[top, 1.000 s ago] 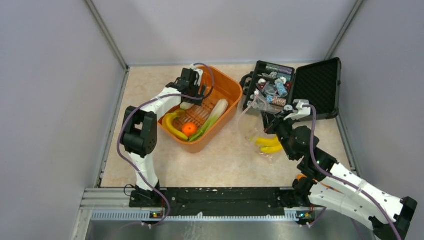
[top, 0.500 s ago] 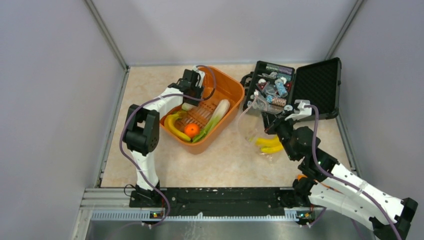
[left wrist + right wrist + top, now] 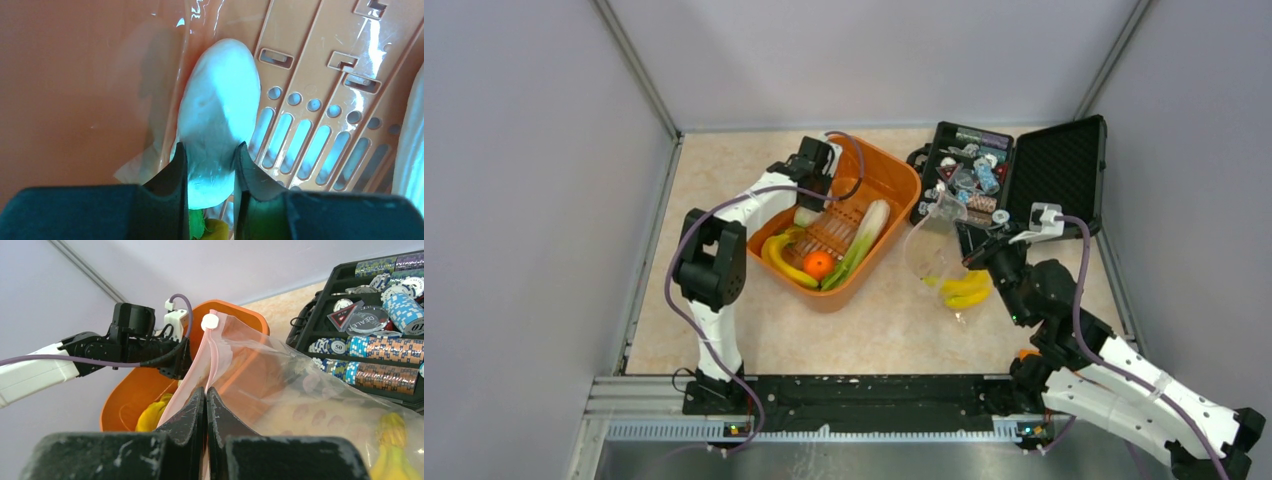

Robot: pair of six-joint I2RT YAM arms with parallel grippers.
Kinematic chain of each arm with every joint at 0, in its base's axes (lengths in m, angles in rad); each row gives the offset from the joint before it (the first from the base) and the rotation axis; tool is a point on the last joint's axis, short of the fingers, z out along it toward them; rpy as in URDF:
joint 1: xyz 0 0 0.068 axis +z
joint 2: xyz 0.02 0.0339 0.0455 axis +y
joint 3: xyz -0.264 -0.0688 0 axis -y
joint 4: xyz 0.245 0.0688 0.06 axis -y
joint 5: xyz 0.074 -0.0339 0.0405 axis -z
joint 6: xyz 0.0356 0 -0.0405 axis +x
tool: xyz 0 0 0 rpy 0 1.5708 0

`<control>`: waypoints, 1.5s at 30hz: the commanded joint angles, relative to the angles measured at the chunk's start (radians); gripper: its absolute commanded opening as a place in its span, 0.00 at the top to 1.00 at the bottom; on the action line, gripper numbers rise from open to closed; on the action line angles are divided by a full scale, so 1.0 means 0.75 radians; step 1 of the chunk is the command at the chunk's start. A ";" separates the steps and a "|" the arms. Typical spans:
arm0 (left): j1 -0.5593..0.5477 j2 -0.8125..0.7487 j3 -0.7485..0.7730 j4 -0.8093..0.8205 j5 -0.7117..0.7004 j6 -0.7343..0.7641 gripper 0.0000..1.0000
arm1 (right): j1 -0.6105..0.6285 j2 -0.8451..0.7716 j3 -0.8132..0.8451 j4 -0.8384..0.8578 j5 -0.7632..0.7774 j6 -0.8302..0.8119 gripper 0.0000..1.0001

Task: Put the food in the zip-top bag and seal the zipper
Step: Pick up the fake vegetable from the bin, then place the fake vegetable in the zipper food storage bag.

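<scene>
Jaws of the left gripper (image 3: pixel 211 147) press on both sides of the white piece (image 3: pixel 220 95), clamped on its near end. The piece lies against the left wall of the basket (image 3: pixel 879 172), on the slotted floor. The left arm reaches over the basket's far left rim. Near the piece in the basket lie a banana bunch (image 3: pixel 782 262), an orange (image 3: pixel 819 264) just right of it, and a pale green stalk (image 3: pixel 856 240) along the right side. The basket sits on the far left part of the table (image 3: pixel 874 330).

Right gripper (image 3: pixel 206 390) is pinched together on the zipper (image 3: pixel 216 357) of the bag (image 3: pixel 280 375), holding the mouth edge up. The two pink strips part beyond the fingers, so the mouth is open, and they meet again at a white slider (image 3: pixel 210 322). The bag hangs right of the basket and near the case (image 3: pixel 1064 170). Two bagged bananas (image 3: pixel 964 290) rest in its bottom. The case lies open at the far right, with poker chips (image 3: pixel 380 347) in its trays.
</scene>
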 commanded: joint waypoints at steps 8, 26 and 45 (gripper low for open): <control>-0.030 -0.388 -0.082 -0.015 0.224 -0.101 0.93 | -0.003 -0.013 -0.011 0.065 -0.025 0.051 1.00; -0.061 -0.904 -0.273 0.220 1.121 -0.442 0.95 | -0.002 0.067 -0.034 0.140 -0.051 0.078 1.00; -0.419 -0.885 -0.371 0.425 0.999 -0.940 1.00 | -0.003 0.160 -0.035 0.284 -0.097 0.071 1.00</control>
